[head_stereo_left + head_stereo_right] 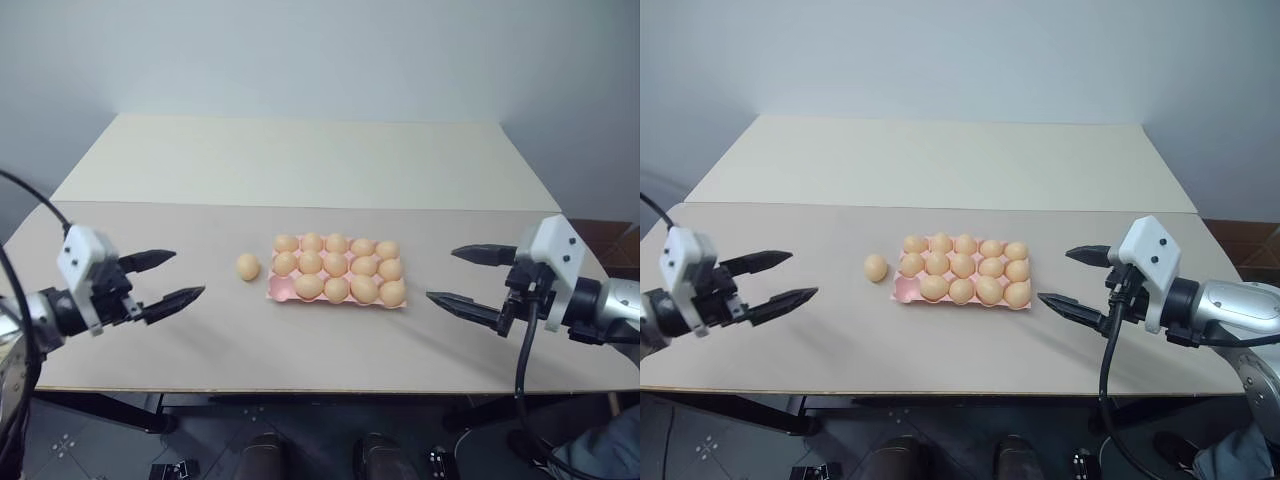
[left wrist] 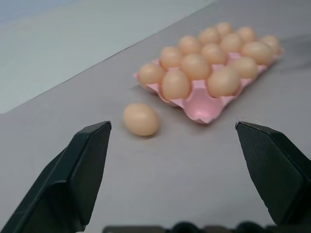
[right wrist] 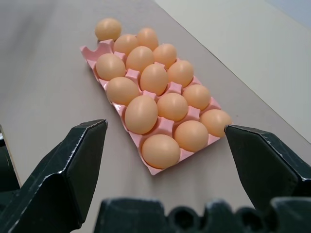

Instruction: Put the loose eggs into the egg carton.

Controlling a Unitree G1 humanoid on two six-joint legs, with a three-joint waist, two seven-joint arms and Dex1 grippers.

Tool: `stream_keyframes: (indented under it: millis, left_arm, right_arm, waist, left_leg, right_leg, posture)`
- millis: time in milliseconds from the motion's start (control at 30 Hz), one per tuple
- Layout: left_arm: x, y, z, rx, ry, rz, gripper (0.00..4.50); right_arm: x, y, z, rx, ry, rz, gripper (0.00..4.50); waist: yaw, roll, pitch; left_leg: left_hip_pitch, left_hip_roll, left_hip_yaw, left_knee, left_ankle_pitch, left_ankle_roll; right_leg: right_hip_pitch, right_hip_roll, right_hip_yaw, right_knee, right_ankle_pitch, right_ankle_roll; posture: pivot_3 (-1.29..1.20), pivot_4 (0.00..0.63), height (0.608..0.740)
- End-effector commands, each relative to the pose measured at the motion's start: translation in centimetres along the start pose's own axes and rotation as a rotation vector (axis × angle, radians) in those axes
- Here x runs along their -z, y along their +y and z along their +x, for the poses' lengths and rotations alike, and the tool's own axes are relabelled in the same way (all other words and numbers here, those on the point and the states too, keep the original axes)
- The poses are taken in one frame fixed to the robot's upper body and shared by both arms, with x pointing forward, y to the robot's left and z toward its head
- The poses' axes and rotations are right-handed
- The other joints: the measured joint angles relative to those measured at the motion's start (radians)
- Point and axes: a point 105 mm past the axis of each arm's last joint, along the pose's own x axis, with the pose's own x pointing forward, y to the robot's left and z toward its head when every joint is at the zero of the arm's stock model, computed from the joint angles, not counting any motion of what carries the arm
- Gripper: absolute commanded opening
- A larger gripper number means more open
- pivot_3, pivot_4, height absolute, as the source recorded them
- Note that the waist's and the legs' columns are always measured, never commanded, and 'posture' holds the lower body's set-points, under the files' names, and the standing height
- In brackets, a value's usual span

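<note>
One loose egg [image 1: 248, 266], pale orange-tan, lies on the table just left of the egg carton [image 1: 280, 292]. The carton is a flat pink tray with eggs in all of its cups but one. The bare cup [image 2: 199, 106] is at the near left corner, closest to the loose egg [image 2: 141, 119]. My left gripper [image 1: 188, 275] hovers open and empty to the left of the egg, pointing toward it. To the right of the carton, my right gripper [image 1: 441, 274] is held open, also empty and aimed at the carton [image 3: 151, 170].
The table [image 1: 300, 160] has a cream far half and a greyer near half where everything sits. Its front edge [image 1: 300, 388] runs just below both grippers. Bare tabletop lies on either side of the carton and behind it.
</note>
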Motion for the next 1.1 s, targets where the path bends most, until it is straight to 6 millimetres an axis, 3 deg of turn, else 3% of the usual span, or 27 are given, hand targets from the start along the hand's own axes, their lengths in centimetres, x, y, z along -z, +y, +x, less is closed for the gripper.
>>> stream_keyframes:
  millis: [33, 233, 533, 1033, 1100]
  left_arm:
    - [-0.1, 1.2, 2.8, -0.079, 0.034, -0.092, 4.46]
    - [0.6, 0.7, 6.5, -0.110, 0.132, -0.218, 4.46]
    - [2.5, 0.6, 9.5, -0.232, 0.240, -0.313, 4.46]
    - [4.2, 0.8, 10.3, -0.300, 0.327, -0.336, 4.46]
    - [4.2, 0.8, 10.5, -0.296, 0.326, -0.343, 4.07]
  right_arm:
    - [-1.1, 0.1, -0.2, 0.014, -0.032, -0.044, 4.50]
    - [-1.3, 0.2, -0.2, 0.035, -0.038, -0.048, 4.50]
    - [-1.4, 0.4, -0.5, 0.054, -0.038, -0.044, 4.50]
    - [-1.4, 0.7, -0.8, 0.059, -0.036, -0.030, 4.50]
    - [-1.3, 0.7, -0.7, 0.062, -0.036, -0.029, 4.50]
  waist:
    - [-0.005, 0.000, 0.000]
    - [-0.018, -0.001, 0.000]
    - [-0.009, -0.001, 0.000]
    - [-0.008, -0.001, 0.000]
    - [-0.008, -0.001, 0.000]
  left_leg:
    - [0.000, 0.000, 0.000, 0.000, 0.000, 0.000]
    - [-0.001, 0.000, 0.000, -0.001, 0.000, 0.000]
    - [-0.003, 0.000, -0.001, -0.003, 0.000, 0.001]
    - [-0.003, -0.001, -0.001, -0.003, 0.000, 0.001]
    - [-0.003, -0.001, -0.001, -0.003, 0.000, 0.001]
  right_leg:
    - [0.000, 0.000, 0.000, 0.000, 0.000, 0.000]
    - [-0.001, 0.001, 0.001, -0.002, 0.000, 0.001]
    - [0.000, 0.000, 0.000, -0.008, 0.001, 0.002]
    - [0.000, 0.000, 0.000, -0.008, 0.001, 0.002]
    - [0.000, 0.000, 0.000, -0.008, 0.001, 0.002]
  posture:
    - [0.00, 0.150, 0.740]
    - [0.00, 0.150, 0.740]
    - [0.00, 0.150, 0.740]
    - [0.00, 0.150, 0.740]
    - [0.00, 0.150, 0.740]
